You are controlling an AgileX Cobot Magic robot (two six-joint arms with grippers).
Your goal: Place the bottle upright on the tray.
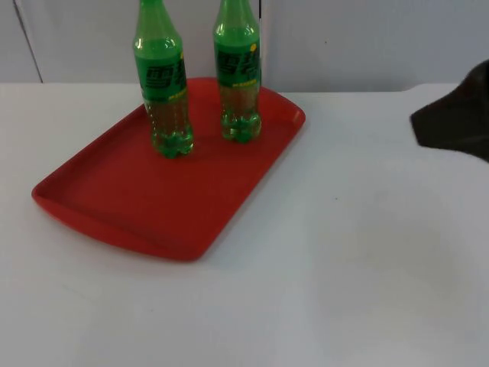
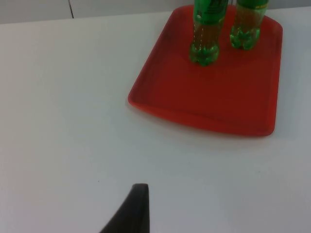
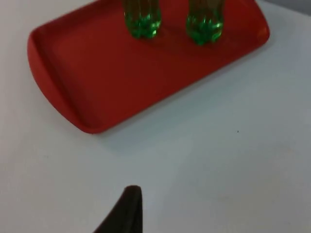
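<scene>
White surface [image 1: 367, 260] runs back to a grey partition wall [image 1: 359, 42], and on it lies a red tray [image 1: 153, 206], set at a slant so that one long side angles away toward the wall. Two green bottles stand upright on the tray's far end, side by side and a little apart. The left bottle [image 1: 163, 80] has a green label around its middle and a clear lobed base through which the red of the tray shows. The right bottle [image 1: 238, 73] looks the same, with a small yellow spot on its label; it stands nearer the tray's far corner. Neither bottle leans or touches the rim. The near half of the tray is bare.

A dark part of the right arm [image 1: 454, 118] comes in at the top view's right edge, above the surface and well apart from the tray. One black fingertip of the left pincer [image 2: 133, 208] hangs over the bare surface, on the near side of the tray; whether it is wide or narrow I cannot tell. The right pincer [image 3: 125, 209] likewise presents a single black fingertip above the surface, near the tray's long edge, and its state cannot be told either.
</scene>
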